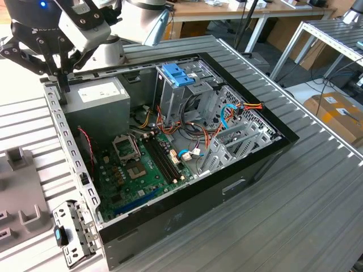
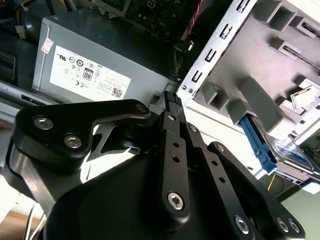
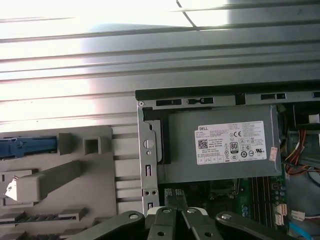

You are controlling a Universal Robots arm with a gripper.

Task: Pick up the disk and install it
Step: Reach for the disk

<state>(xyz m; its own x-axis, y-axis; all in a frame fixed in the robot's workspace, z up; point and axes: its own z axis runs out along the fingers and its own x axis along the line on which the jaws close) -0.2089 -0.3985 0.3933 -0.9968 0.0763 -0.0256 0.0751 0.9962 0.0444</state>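
Across the ribbed grey tabletop (image 1: 317,215) lies an open black computer case (image 1: 249,170) on its side, taking up most of the exterior view. Inside it, a green circuit board (image 1: 136,170) covers the floor toward seven o'clock. A grey power-supply box (image 1: 99,93) sits in the ten-o'clock corner, and a metal drive cage topped by a bare blue bracket (image 1: 177,73) stands at about twelve o'clock.

Outside the case, at the nine-o'clock edge of the exterior view, a grey moulded holder (image 1: 22,187) rests on the tabletop. A small metal plate with a blue clip (image 1: 71,232) lies beside it toward seven o'clock.

The black claw (image 1: 59,76) hangs over the case's ten-o'clock corner, right at the perforated metal edge beside the power-supply box. In the second wrist view the claw (image 2: 172,100) has its fingers brought together, pad against pad, with nothing between them. The first wrist view shows the claw (image 3: 175,197) the same way, empty. Whether its tip touches the case edge cannot be told.

The disk (image 2: 277,150), with its blue rail showing, lies in the grey holder outside the case, well apart from the claw. In the first wrist view the disk (image 3: 27,146) appears as a blue strip at the holder's far end.
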